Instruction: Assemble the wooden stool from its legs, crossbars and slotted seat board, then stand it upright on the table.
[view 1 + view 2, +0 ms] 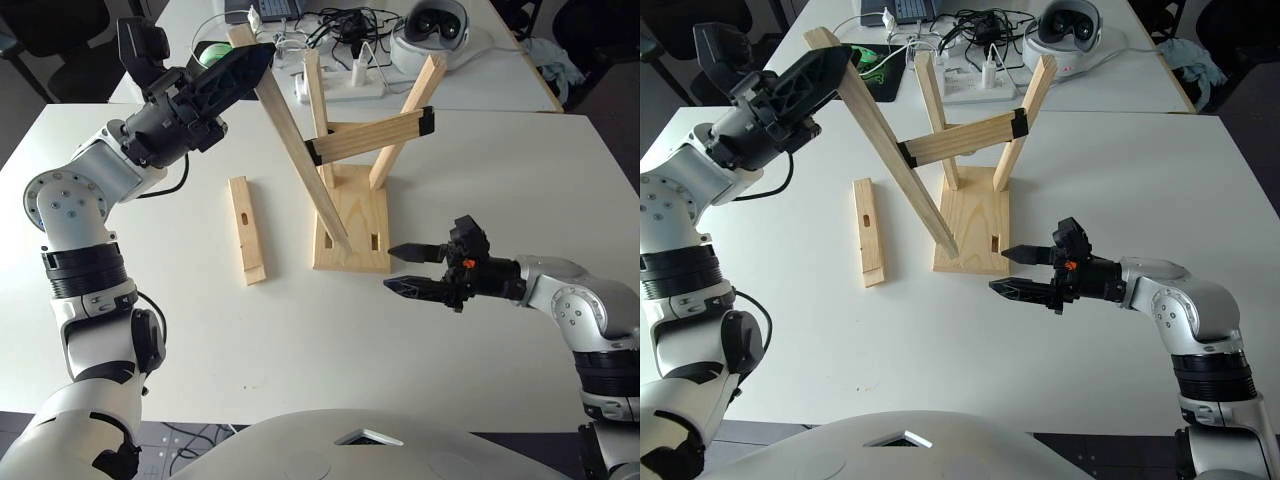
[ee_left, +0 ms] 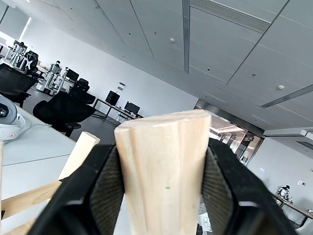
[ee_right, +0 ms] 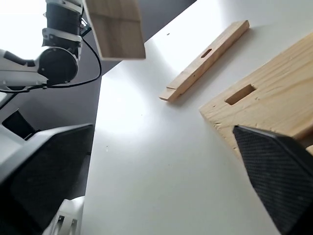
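Two legs (image 1: 405, 120) joined by a crossbar (image 1: 370, 136) stand in the board (image 1: 360, 225), flat on the tabletop (image 1: 520, 180); left jaws clench a third leg (image 1: 298, 150), tip near a front slot; right jaws gape beside the board; a loose piece (image 1: 246, 230) lies unfitted, stool not yet upright

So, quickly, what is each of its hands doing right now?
Left gripper: closed on the top end of the long pale wooden leg.
Right gripper: open, empty, beside the flat slotted wooden seat board.
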Controlling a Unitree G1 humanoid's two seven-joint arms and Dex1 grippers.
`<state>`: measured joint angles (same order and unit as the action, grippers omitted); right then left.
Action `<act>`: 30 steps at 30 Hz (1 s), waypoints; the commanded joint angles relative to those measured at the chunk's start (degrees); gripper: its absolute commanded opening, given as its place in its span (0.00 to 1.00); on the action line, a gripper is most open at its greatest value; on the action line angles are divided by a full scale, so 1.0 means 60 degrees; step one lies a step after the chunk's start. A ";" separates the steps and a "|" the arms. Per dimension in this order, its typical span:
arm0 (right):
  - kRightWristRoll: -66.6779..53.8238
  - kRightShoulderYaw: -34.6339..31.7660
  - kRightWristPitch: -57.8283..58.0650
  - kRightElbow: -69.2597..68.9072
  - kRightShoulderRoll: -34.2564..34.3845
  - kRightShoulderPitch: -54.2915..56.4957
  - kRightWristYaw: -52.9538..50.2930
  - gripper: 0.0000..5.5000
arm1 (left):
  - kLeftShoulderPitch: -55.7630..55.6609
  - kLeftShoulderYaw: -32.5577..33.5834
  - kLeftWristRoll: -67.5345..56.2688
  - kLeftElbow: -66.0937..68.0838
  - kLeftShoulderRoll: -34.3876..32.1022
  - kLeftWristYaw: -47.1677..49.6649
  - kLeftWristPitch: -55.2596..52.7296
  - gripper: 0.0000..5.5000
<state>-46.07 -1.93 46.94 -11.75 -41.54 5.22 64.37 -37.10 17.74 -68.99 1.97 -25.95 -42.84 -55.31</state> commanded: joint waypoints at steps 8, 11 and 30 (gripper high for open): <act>0.0766 0.0995 -0.0353 -0.2249 0.2351 -0.0046 -0.3452 0.95 | 0.0292 0.0136 0.0155 -0.0283 0.0324 0.0150 0.0429 0.38; 0.1317 0.0973 -0.0814 -0.2195 0.2986 -0.0057 -0.4477 0.95 | 0.0357 0.0079 0.0170 -0.0355 0.0347 0.0148 0.0353 0.38; 0.2225 0.0444 -0.2025 -0.1410 0.3438 0.0253 -0.5240 0.95 | 0.1019 -0.0429 0.0478 -0.0721 -0.0516 -0.0548 -0.0339 0.38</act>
<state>-33.07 2.01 35.81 -20.73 -20.81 5.23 33.69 -31.92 15.95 -66.73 -1.10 -27.67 -45.08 -56.21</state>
